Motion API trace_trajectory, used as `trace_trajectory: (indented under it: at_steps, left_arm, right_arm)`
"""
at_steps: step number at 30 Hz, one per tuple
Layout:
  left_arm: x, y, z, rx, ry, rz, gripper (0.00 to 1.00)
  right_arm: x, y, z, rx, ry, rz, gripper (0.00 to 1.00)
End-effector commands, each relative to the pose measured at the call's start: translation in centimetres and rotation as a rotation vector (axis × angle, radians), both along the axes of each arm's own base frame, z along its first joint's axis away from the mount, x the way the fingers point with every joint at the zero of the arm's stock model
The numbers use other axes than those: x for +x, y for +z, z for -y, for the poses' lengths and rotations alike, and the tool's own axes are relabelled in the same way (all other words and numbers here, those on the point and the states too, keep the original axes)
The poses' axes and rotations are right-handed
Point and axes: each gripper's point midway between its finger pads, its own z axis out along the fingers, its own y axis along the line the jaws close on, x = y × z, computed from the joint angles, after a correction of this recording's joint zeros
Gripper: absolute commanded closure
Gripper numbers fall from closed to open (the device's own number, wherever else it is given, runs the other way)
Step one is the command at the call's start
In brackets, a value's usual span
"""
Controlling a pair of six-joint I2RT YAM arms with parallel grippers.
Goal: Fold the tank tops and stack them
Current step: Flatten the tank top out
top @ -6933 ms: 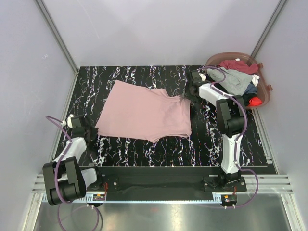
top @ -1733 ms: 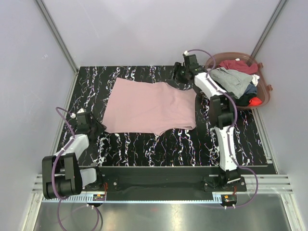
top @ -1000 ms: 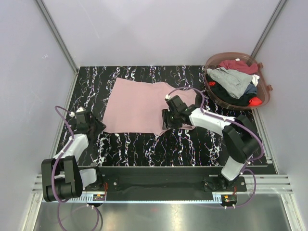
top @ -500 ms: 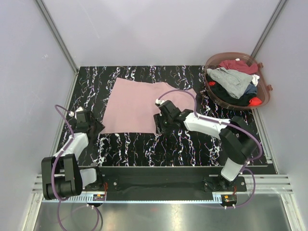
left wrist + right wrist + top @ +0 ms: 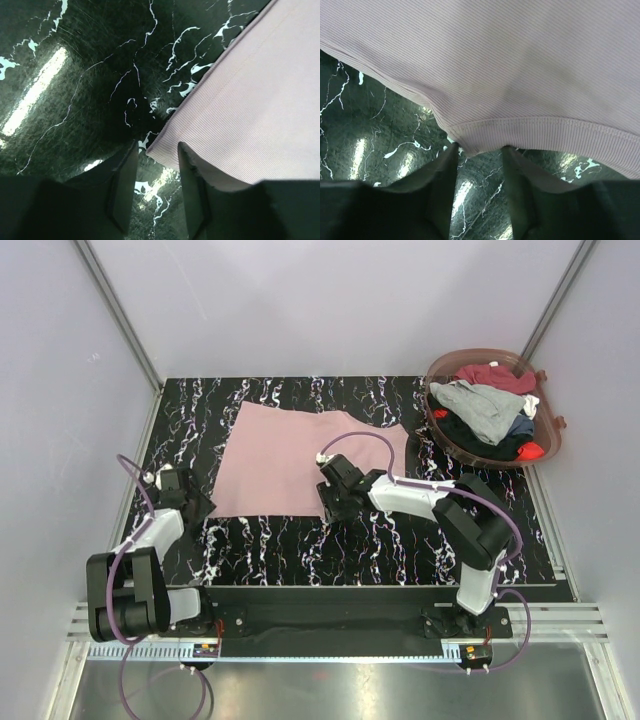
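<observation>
On the black desk (image 5: 260, 540) the pink top (image 5: 290, 455) lies flat; left pincer (image 5: 156, 150) and right pincer (image 5: 480, 150) straddle its near edge, part open, empty. Next, probably: pinch, then fold.

The black, white-veined worktop (image 5: 400, 540) carries a pink tank top (image 5: 290, 455) spread flat over its middle and left, hem to the left. A round brownish basket (image 5: 482, 353) sits at the far right corner, just apart from the top.

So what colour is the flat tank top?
Dusty pink; the tank top shows best in the overhead view.
</observation>
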Motion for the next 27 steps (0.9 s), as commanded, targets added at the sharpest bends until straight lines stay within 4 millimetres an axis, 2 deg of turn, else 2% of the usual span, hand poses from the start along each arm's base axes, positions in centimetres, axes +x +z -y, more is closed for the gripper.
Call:
trace_trajectory:
  at_steps: [1,4,7,8,15,19,22,23,24,25,27]
  left_arm:
    - [1.6,1.0,-0.2,0.014,-0.019,0.032,0.60]
    - [1.7,0.9,-0.2,0.015,-0.024,0.033,0.68]
    - [1.7,0.9,-0.2,0.017,-0.027,0.034,0.71]
    - [1.7,0.8,-0.3,0.018,-0.023,0.031,0.71]
    - [1.6,0.0,-0.1,0.005,-0.024,0.001,0.70]
    - [1.8,-0.4,0.0,0.000,-0.026,-0.017,0.60]
    - [1.9,-0.5,0.0,-0.005,-0.029,-0.018,0.60]
    - [2.0,-0.5,0.2,-0.012,-0.037,-0.014,0.63]
    - [2.0,-0.5,0.3,-0.013,-0.041,-0.012,0.81]
    - [2.0,-0.4,0.3,-0.014,-0.042,-0.011,0.89]
    - [2.0,-0.1,0.3,-0.013,-0.043,0.003,0.99]
  right_arm:
    - [1.5,1.3,-1.7,0.012,0.012,0.080,0.57]
    - [1.3,1.0,-1.5,0.000,0.019,0.080,0.69]
    - [1.1,1.1,-1.7,0.011,0.029,0.084,0.76]
    - [1.0,1.1,-1.7,0.014,0.030,0.083,0.82]
    - [0.6,1.0,-1.9,0.043,0.051,0.086,0.87]
    - [0.2,0.8,-2.2,0.064,0.066,0.072,0.88]
    - [0.3,0.8,-2.2,0.065,0.067,0.074,0.90]
    - [0.2,0.8,-2.2,0.067,0.067,0.073,0.90]
    - [0.3,0.9,-2.2,0.066,0.067,0.075,0.91]
    - [0.2,0.8,-2.2,0.066,0.068,0.076,0.91]
    - [0.2,1.0,-2.1,0.069,0.068,0.079,0.92]
